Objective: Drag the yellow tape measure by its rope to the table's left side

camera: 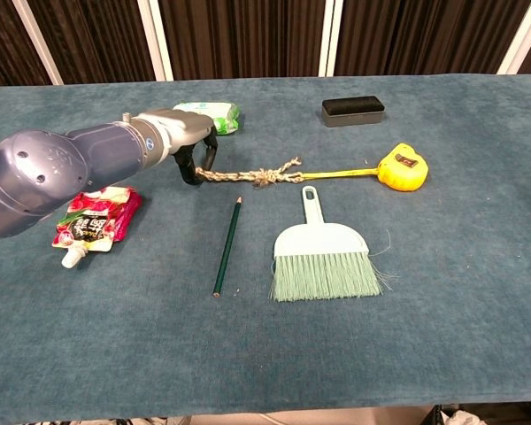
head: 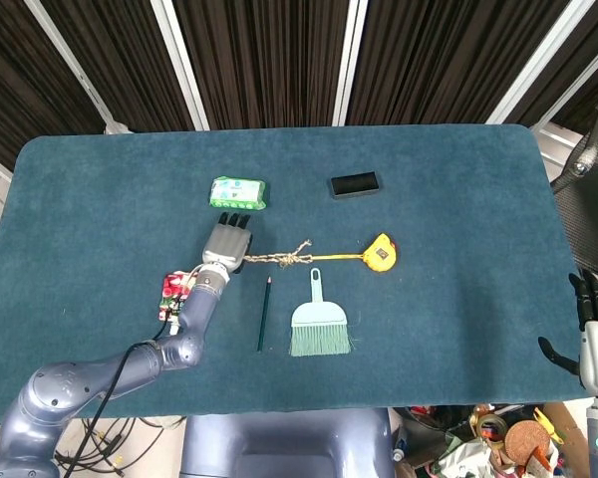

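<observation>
The left hand (camera: pixel 188 140) covered the near end of the rope (camera: pixel 248 175), so the grip itself could not be made out (fingers curled down over it). The right hand (head: pixel 596 334) was cut off by the head view's edge, its fingers open.
</observation>
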